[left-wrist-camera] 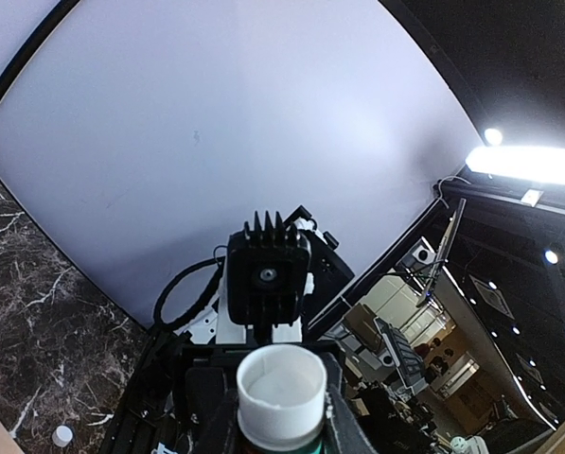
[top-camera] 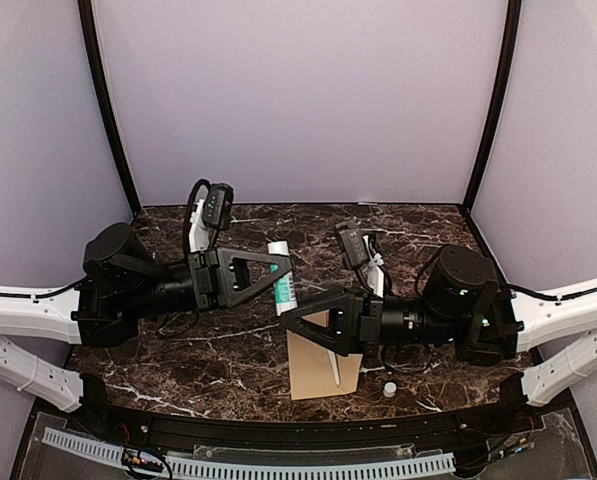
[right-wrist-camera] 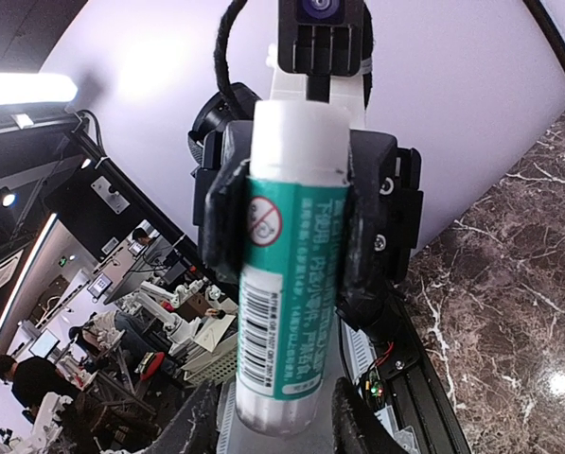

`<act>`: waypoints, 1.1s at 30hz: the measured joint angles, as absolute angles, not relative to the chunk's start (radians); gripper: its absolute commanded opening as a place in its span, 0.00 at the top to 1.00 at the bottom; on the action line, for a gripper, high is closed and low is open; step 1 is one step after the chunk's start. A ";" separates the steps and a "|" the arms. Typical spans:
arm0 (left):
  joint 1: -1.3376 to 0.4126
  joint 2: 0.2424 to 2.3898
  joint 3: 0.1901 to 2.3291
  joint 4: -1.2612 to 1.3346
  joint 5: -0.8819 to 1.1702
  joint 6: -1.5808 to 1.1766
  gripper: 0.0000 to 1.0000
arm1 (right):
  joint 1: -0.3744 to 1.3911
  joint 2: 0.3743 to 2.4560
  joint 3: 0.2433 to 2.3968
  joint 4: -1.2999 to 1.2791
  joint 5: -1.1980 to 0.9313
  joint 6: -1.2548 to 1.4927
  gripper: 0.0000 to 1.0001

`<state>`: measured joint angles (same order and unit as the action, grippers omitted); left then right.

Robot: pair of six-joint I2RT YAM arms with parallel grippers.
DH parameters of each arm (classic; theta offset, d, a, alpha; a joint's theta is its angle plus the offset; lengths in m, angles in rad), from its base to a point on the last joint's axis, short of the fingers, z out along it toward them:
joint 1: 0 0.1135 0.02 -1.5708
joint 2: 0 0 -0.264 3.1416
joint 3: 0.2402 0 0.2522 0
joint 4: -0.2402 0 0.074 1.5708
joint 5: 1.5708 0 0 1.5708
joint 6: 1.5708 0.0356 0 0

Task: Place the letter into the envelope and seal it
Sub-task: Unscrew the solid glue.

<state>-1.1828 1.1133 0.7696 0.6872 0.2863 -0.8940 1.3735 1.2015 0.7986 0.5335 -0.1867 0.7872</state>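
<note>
1. While sealing is being prepared, the top external view shows the long kraft-brown paper envelope [top-camera: 313, 378] lying flat on the dark brown marble-pattern table [top-camera: 428, 225] near the front edge, partly under the right gripper [top-camera: 290, 318].
   - A thin white sliver lies on the envelope. Whether it is the edge of the white paper letter cannot be told, and no letter shows elsewhere.
   - Judgement: insertion is probably complete. Gluing and closing the flap are not yet done.
   - The left gripper [top-camera: 282, 280] is clamped on a white cylindrical glue stick with a green label [top-camera: 278, 256], held above the table.
   - A small white round cap [top-camera: 389, 388] sits on the table near the envelope.
2. From the left wrist view, the stick's round white end faces the lens between narrowly set fingers. The right arm's black finned camera block [left-wrist-camera: 268, 274] stands close behind it, so the workspace is crowded.
3. From the right wrist view, the left gripper's black fingers [right-wrist-camera: 227, 232] press both sides of the label.
   - The right gripper's own fingers [right-wrist-camera: 356, 426] flank the stick's lower end. Whether they touch or grip it cannot be told.
   - Judgement: the right arm overhangs the envelope and hides the flap. It needs to clear before glue can reach the flap.
</note>
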 measured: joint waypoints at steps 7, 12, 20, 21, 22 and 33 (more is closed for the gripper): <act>-1.183 1.113 0.770 0.710 0.299 -0.901 0.97 | 1.373 1.203 0.799 0.563 -0.187 0.789 0.69; -1.183 1.116 0.770 0.718 0.306 -0.902 0.97 | 1.370 1.209 0.799 0.582 -0.187 0.797 0.75; -1.183 1.119 0.770 0.727 0.313 -0.901 0.98 | 1.364 1.210 0.799 0.597 -0.186 0.815 0.89; -1.183 1.119 0.770 0.728 0.313 -0.901 0.98 | 1.363 1.210 0.799 0.598 -0.186 0.820 0.92; -1.183 1.119 0.770 0.728 0.313 -0.900 0.98 | 1.363 1.210 0.799 0.598 -0.186 0.819 0.93; -1.183 1.118 0.769 0.699 0.288 -0.881 0.99 | 1.361 1.203 0.798 0.563 -0.156 0.822 1.00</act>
